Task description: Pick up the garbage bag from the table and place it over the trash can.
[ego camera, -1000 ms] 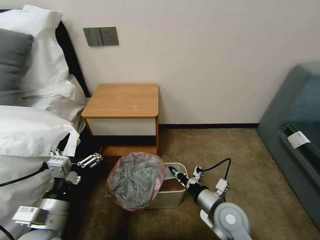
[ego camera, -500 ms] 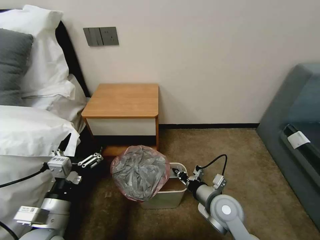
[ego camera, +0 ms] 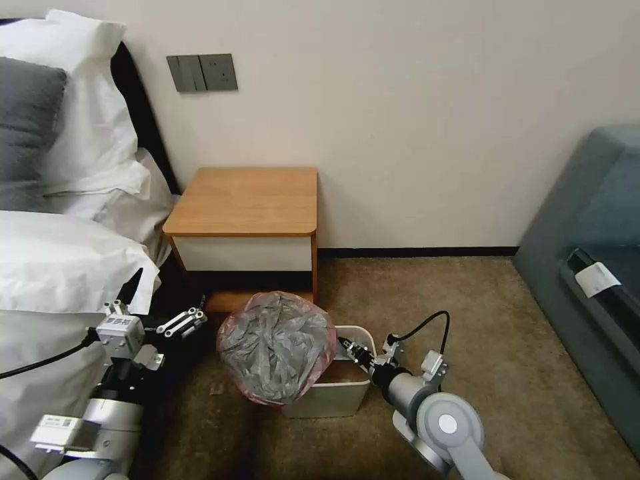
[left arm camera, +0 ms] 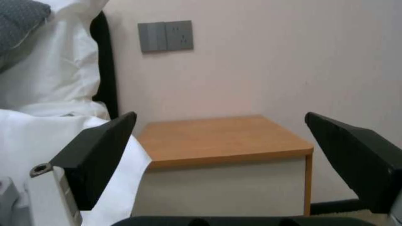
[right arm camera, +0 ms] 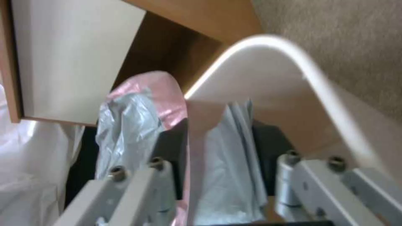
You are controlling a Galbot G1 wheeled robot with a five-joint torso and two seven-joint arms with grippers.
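Head view, nearest first: two grey metal arms, one to each side. The right gripper point(ego camera: 348, 348) reaches over the rim of one trash can point(ego camera: 333, 397), a beige smooth plastic bin with rounded corners and tapering sides, standing on the brown carpet point(ego camera: 507, 347). One garbage bag point(ego camera: 277, 347), thin crinkled grey film with a pinkish-red rim, balloons over the can's left part and hangs down its left side. In the right wrist view the black fingers point(right arm camera: 172, 147) are opening around the bag's pink edge and grey folds point(right arm camera: 228, 150) against the can's wall point(right arm camera: 268, 94). The left gripper point(ego camera: 160, 313) hangs beside the white bed linen point(ego camera: 60, 267), its two black fingers point(left arm camera: 96, 150) spread wide around nothing. Beyond the can stands one nightstand point(ego camera: 247, 200): a flat orange-brown wooden top, white drawer front, lower wooden shelf. Farthest, one grey switch plate point(ego camera: 202, 72) on the pale wall.
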